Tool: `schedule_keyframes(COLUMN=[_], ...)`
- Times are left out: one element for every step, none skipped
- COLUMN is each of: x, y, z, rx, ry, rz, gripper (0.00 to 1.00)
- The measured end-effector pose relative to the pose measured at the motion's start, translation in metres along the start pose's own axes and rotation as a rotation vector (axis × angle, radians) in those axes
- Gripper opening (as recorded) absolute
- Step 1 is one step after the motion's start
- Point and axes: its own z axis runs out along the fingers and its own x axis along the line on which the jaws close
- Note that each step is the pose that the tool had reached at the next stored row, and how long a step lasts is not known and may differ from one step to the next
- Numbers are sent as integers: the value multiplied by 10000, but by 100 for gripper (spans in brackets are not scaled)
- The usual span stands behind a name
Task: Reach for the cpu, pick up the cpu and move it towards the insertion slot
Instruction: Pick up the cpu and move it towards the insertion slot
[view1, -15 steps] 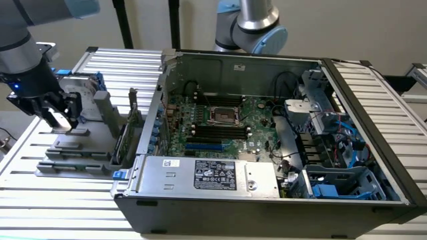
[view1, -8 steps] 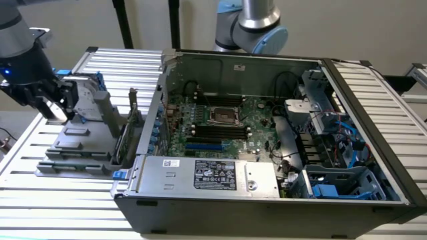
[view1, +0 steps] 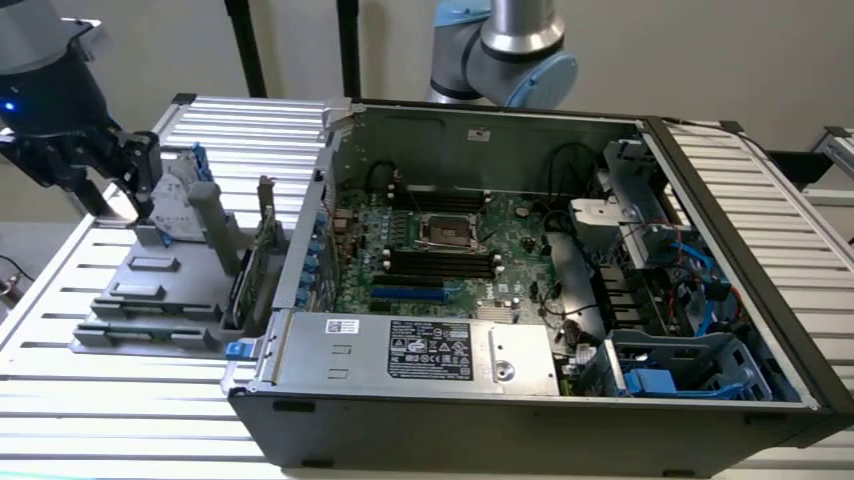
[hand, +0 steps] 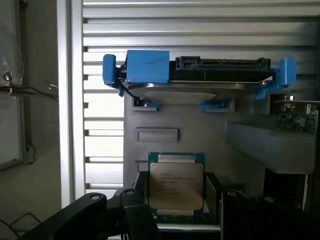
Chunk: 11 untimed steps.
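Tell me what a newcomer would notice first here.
The open computer case dominates the exterior view, the insertion slot shining on its green board. At that view's left the gripper hangs over a grey fixture. The wrist view faces the silvery cpu, a blue-railed hard drive beyond it.

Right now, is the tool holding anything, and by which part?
Cannot tell. The cpu lies flat right at the tool, in front of the hard drive, but a grip on its edges isn't clear.
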Motion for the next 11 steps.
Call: schedule_keyframes(x=[-45,-91,-136,-182,-227,-271,-316,-361,-406,-450,-499], y=[2,3,5,7,9,11,13,15,17,19,22], z=[-46,-91,-137,-183,-229,-273,-319,-364,-409,-455,-504], rx=[-11,-23,-32,-41,-49,-58,-65,-75,-83,-90,-101], ry=[7,12,21,29,39,47,58,68,78,90,100], rz=[-1,-4,-6,-6,-6,-7,-8,-10,-10,-11,-11], gripper=[55,55,55,55,55,55,55,55,55,55,55])
